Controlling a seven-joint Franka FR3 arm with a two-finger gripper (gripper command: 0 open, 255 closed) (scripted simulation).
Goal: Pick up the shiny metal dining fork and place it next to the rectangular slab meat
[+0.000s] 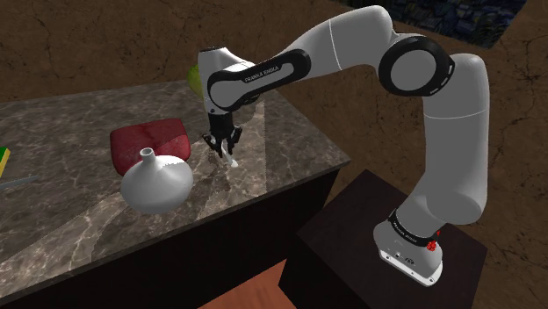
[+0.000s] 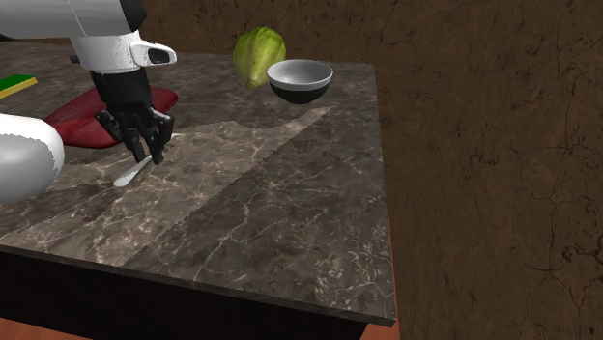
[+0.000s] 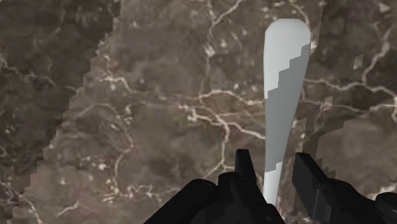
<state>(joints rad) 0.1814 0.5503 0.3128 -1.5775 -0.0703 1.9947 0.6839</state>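
Kitchen, marble counter (image 2: pixel 290 222), bowl (image 2: pixel 300 79), lettuce (image 2: pixel 258 50), meat (image 1: pixel 149 142)

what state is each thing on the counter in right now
claw: open, a finger each side of the fork
fork: flat on the counter, not clasped
meat: lying flat
vase: upright
bowl: upright, empty

You can't see the whole pale grey flat fork (image 3: pixel 283 95): its near end runs out of sight behind the black gripper (image 3: pixel 275 168), and the tines are indiscernible. In the second exterior view, the left edge cuts off the white rounded vase (image 2: pixel 24 159), and the white arm (image 2: pixel 106 39) hides part of the dark red meat slab (image 2: pixel 70 121). In the shoulder view, the arm covers most of the green leafy head (image 1: pixel 194 77).
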